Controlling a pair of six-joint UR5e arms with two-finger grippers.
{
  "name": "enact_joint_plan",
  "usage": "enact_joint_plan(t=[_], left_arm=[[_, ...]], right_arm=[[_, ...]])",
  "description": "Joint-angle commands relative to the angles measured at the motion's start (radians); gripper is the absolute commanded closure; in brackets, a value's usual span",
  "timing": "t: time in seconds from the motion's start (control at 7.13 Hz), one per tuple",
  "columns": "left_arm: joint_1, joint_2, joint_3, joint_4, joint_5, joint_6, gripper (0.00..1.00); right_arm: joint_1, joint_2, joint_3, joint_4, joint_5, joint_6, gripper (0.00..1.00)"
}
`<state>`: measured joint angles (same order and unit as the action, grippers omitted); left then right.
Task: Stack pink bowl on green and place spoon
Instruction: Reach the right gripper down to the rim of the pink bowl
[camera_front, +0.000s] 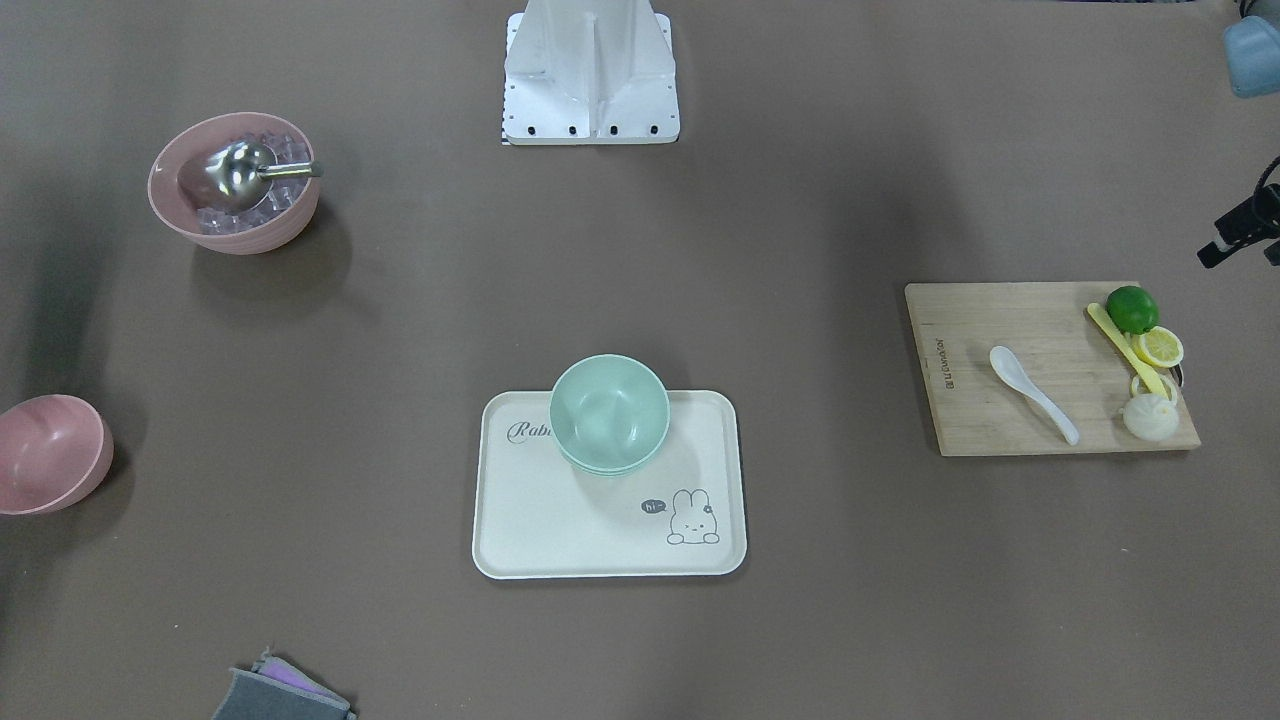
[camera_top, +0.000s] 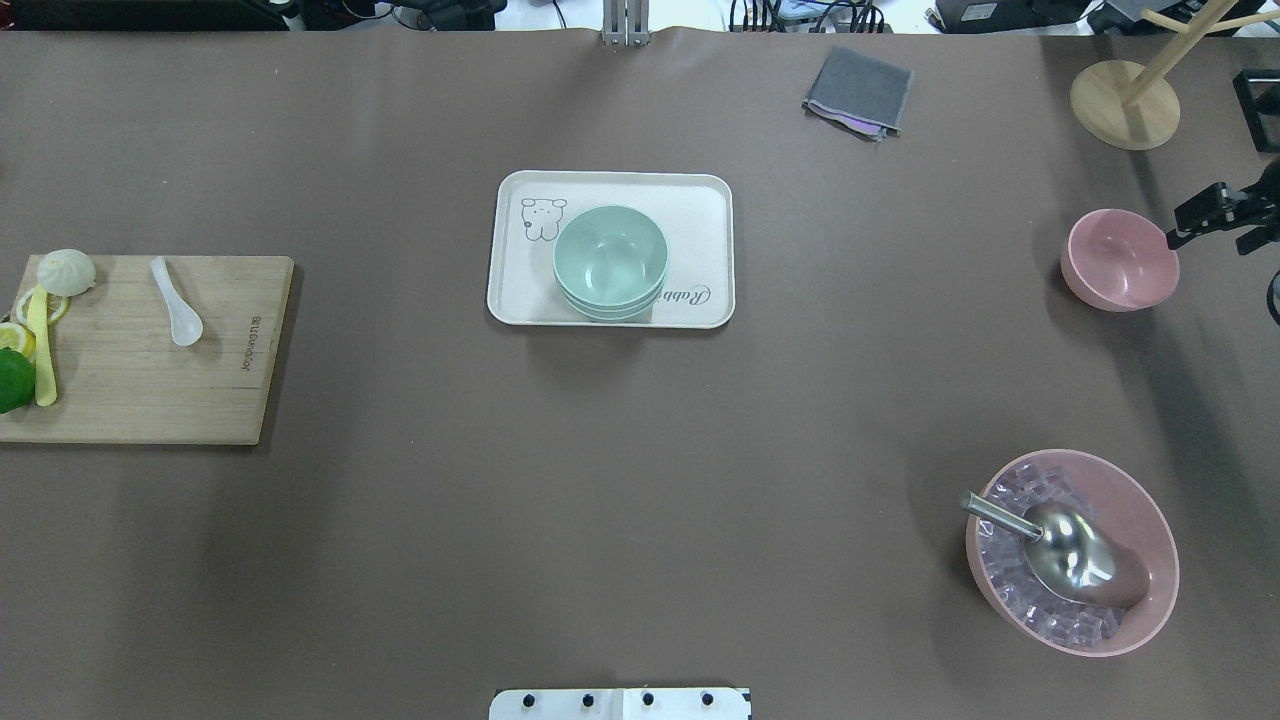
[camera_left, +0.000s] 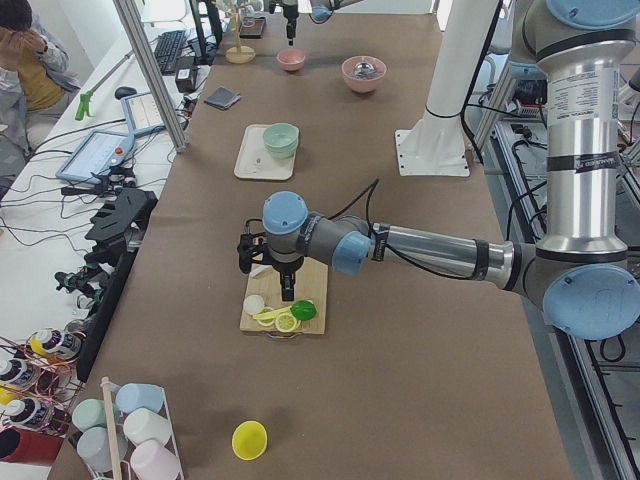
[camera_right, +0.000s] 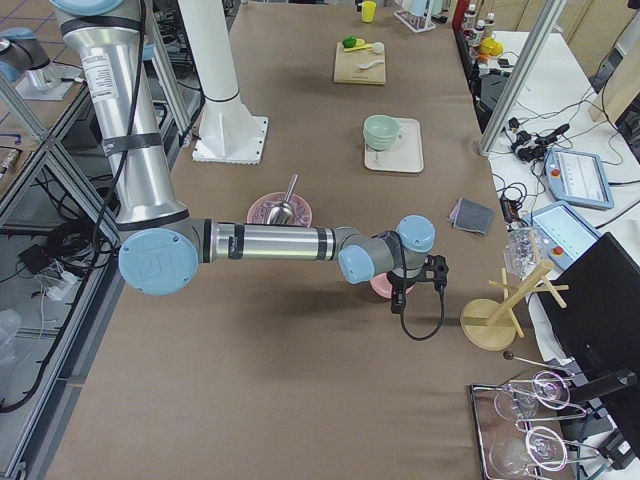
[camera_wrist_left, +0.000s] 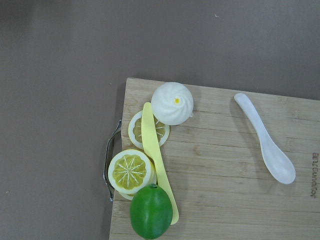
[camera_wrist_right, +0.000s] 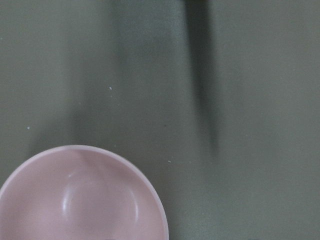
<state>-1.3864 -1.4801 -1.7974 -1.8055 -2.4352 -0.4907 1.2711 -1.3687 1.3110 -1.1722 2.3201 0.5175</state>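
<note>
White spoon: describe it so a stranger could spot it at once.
Find the wooden cutting board on the robot's left. The white spoon lies near its middle, apart from the lime, lemon slices and bun. It alone is slim, glossy white, scoop-ended.

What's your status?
Status: left hand above cutting board, right hand near small pink bowl, both open. Bowl not yet stacked, spoon on board, green bowls on tray. Nothing between.

Cream rabbit-print tray (camera_top: 690, 230), mint-green bowls (camera_top: 610, 262), pink bowl (camera_top: 1118, 260), white spoon (camera_top: 176, 303), brown table (camera_top: 400, 500)
</note>
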Motion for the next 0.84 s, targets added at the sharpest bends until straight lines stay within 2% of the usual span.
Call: enact_joint_plan(t=[0.0, 0.14, 0.28, 0.42, 0.56, 0.7], left_arm=[[0.004, -0.006, -0.004, 0.0, 0.002, -0.005, 0.02], [0.006, -0.009, -0.002, 0.0, 0.002, -0.005, 0.02], [0.006, -0.009, -0.003, 0.0, 0.002, -0.005, 0.02], [0.009, -0.009, -0.002, 0.0, 0.002, -0.005, 0.02], [0.044, -0.012, 0.001, 0.0, 0.002, -0.058, 0.02], [0.116, -0.049, 0.004, 0.0, 0.036, -0.201, 0.03]], right_arm=[[-0.054, 0.005, -0.028, 0.022, -0.004, 0.029, 0.11], [-0.064, 0.013, -0.045, 0.022, -0.016, 0.03, 0.28], [-0.065, 0.013, -0.047, 0.023, -0.015, 0.085, 0.57], [-0.073, 0.013, -0.044, 0.023, -0.013, 0.096, 0.7], [-0.072, 0.01, -0.035, 0.023, -0.007, 0.099, 1.0], [-0.073, 0.014, -0.023, 0.023, -0.005, 0.12, 1.0]])
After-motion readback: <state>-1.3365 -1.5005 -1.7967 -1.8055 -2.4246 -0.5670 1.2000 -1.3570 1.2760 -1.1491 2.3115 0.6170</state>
